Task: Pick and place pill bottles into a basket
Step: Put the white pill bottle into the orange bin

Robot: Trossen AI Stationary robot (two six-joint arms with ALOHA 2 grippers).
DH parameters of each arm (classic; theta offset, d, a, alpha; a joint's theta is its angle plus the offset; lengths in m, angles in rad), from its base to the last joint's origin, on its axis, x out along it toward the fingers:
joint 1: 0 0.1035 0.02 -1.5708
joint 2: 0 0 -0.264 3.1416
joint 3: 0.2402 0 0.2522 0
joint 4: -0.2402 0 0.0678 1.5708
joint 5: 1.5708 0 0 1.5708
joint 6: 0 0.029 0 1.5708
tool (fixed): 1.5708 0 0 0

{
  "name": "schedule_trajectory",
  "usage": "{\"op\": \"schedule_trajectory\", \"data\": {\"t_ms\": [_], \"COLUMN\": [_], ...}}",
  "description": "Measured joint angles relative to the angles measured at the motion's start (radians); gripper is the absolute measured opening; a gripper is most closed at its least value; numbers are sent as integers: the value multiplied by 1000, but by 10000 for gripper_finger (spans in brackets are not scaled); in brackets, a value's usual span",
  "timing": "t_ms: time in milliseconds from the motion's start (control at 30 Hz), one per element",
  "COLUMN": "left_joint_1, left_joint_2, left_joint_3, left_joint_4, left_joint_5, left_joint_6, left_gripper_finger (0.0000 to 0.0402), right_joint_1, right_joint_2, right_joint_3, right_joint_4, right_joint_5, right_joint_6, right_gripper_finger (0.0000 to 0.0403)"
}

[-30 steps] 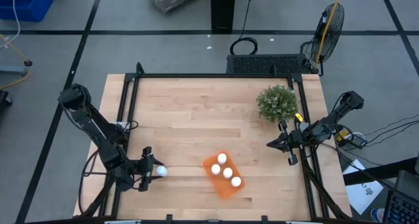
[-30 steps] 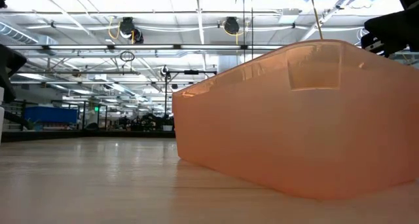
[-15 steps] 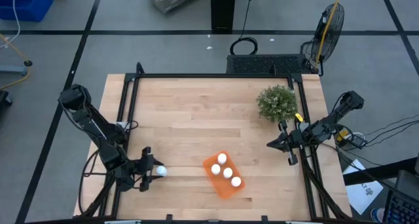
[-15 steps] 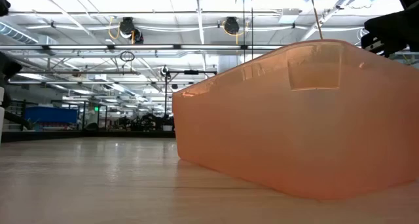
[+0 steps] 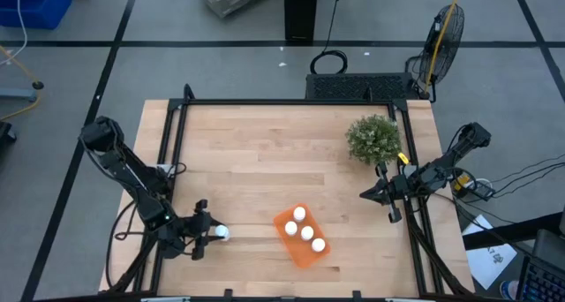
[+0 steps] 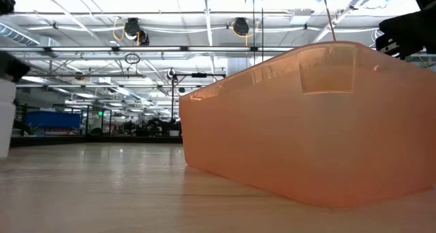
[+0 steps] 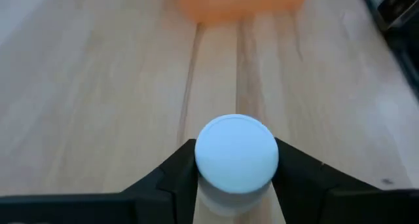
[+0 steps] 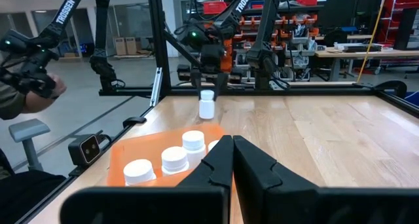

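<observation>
- My left tool (image 7: 236, 178) sits at the near left edge of the worktop (image 5: 256, 161), its two dark fingers (image 7: 171, 175) closed snugly on either side of the fifth pill bottle (image 7: 236, 150), whose round white cap faces up between them.
- In the right wrist view this bottle still stands upright on the wood, between the tool's fingers.
- Seen from above, the held bottle (image 5: 222, 233) is well apart from the basket (image 5: 302, 237), which lies farther along the near side, toward the middle.
- The orange basket rests at an angle on the worktop and already holds four white pill bottles (image 5: 305, 228) standing in a loose diagonal row.
- I judge this to be the grasping step for the last bottle: grasp made, delivery not yet done.
- The next move calls for lifting the bottle, travelling across to the basket, clearing its wall, finding a free spot beside the four caps, then letting go gently so nothing tips.
- Farther back on the right side, my right tool (image 5: 366, 195) waits above the worktop with its fingers pressed together and holding nothing.
- Just behind it stands a green bushy plant (image 5: 373, 139), near the far right corner.
</observation>
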Motion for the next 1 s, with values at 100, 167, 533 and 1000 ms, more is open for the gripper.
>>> {"op": "schedule_trajectory", "data": {"t_ms": [100, 167, 533, 1000], "left_joint_1": [7, 22, 222, 441], "left_joint_2": [0, 0, 17, 316], "left_joint_3": [0, 0, 0, 193], "left_joint_4": [133, 235, 544, 817], "left_joint_5": [-33, -43, 99, 498], "left_joint_6": [111, 201, 514, 686], "left_gripper_finger": [166, 171, 164, 164], "right_joint_1": [0, 0, 0, 0], "right_joint_2": [0, 0, 0, 0], "right_joint_3": [0, 0, 0, 0], "right_joint_4": [0, 0, 0, 0], "right_joint_5": [0, 0, 0, 0], "right_joint_6": [0, 0, 0, 0], "right_gripper_finger": [4, 4, 4, 4]}}
